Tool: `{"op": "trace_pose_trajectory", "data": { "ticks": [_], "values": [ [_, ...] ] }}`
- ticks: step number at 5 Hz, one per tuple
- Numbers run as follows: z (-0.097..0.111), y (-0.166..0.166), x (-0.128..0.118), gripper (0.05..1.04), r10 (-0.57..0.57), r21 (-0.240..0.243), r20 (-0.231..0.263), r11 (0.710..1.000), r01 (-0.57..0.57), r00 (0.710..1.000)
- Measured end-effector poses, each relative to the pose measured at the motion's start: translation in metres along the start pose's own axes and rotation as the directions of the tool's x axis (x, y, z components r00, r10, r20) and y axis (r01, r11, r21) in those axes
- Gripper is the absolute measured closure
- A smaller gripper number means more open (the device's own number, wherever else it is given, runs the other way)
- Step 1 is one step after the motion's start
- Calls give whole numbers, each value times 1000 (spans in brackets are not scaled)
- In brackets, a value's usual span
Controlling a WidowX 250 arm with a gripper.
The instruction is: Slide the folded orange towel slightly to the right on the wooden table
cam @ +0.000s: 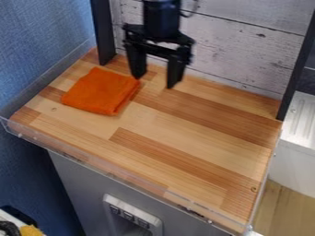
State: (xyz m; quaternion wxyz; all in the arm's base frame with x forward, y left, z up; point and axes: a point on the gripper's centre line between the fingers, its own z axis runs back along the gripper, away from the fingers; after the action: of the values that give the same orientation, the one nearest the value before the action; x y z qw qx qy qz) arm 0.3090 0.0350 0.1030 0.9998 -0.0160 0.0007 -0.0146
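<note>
The black gripper (155, 79) hangs down over the back part of the wooden counter, left of its middle. Its two fingers stand apart with nothing between them. An orange cloth (102, 91), folded into a rough square, lies flat on the left part of the counter. In the picture the gripper's left finger is right by the cloth's back right corner; whether they touch, I cannot tell.
The wooden counter (184, 133) has a low clear rim (111, 170) along its front. A whitewashed plank wall (246, 50) stands behind, between two black posts (103, 32). Right of the counter is a white ridged surface (301, 120).
</note>
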Motion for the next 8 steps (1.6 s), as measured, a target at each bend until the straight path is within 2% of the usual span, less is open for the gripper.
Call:
{"op": "trace_pose_trajectory", "data": {
  "ticks": [2,3,4,5,6,7,8],
  "values": [
    [9,58,9,85,-27,11,79,1000,26,997],
    [9,77,18,85,-36,22,76,999,35,996],
    [11,89,21,85,-45,33,57,999,43,997],
    [5,96,22,124,-49,40,23,998,48,999],
    [-2,99,22,406,-44,49,8,998,44,999],
    [-19,101,17,711,-37,49,-12,998,37,999],
    [-39,102,16,927,-21,45,-22,999,22,1000]
  ]
}}
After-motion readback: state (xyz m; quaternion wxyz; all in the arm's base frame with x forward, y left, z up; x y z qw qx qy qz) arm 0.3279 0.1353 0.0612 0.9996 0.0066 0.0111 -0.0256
